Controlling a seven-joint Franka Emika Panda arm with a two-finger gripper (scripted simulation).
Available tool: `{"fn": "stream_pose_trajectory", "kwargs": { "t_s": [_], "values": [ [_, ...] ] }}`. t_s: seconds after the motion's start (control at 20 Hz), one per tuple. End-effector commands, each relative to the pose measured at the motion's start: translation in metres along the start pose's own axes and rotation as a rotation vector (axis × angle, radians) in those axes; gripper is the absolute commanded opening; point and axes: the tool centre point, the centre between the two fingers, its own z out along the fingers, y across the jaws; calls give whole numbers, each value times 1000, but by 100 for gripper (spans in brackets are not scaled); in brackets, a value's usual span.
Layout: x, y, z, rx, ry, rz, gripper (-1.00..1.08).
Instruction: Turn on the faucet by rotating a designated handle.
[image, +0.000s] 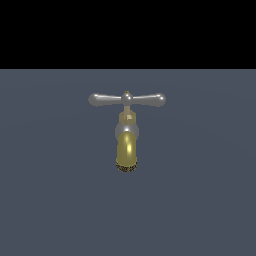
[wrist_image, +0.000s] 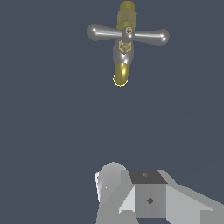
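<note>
Bare grey floor (image: 50, 200) lies open all round the faucet (image: 127, 145). Its handle (image: 127, 99) crossbar stands clear on both arms, nothing near either bulb. The gripper (wrist_image: 131, 192) sits well apart, open floor between.

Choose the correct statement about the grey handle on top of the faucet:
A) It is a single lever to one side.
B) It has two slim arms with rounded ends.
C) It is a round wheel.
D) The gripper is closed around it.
B: the handle shows two slim grey arms ending in bulbs, above the faucet; nothing touches it.
</note>
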Motion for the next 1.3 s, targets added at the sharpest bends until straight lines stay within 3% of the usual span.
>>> {"fn": "stream_pose_trajectory", "kwargs": {
  "t_s": [0.0, 0.8, 1.25],
  "values": [
    [0, 0, 0, 0, 0, 0, -100],
    [2, 8, -12, 19, 27, 56, -100],
    [26, 4, -6, 52, 22, 133, -100]
  ]
}}
